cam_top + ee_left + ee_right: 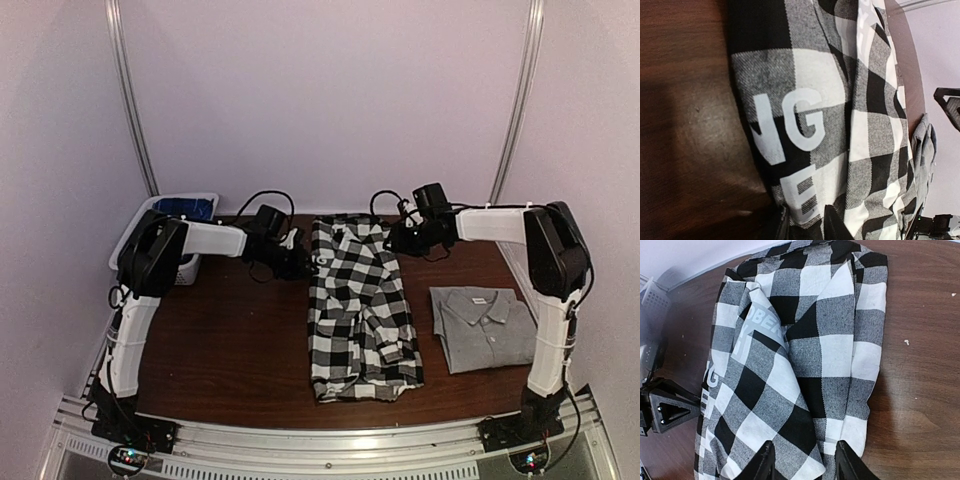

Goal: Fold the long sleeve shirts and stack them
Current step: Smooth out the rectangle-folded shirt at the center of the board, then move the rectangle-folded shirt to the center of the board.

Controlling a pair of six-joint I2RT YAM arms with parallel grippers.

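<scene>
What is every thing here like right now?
Checked flannel shirt: folded into a long strip, mid-table.
Grey shirt: neatly folded, lying flat, nothing stacked on it.
Left end effector: at the flannel's lettered edge; grip unclear.
Right end effector: open, over the flannel's far end.
Bin: upright, far left corner.

On the checked flannel shirt (pixel 875 150), just ahead of the left gripper (pixel 807 227), large white block letters are printed across the checks: "G" and "E" can be read, a neighbouring letter being cut off. Ahead and left of the right gripper (pixel 805 460), "OBE" is made out; the rest is lost in a fold.
</scene>
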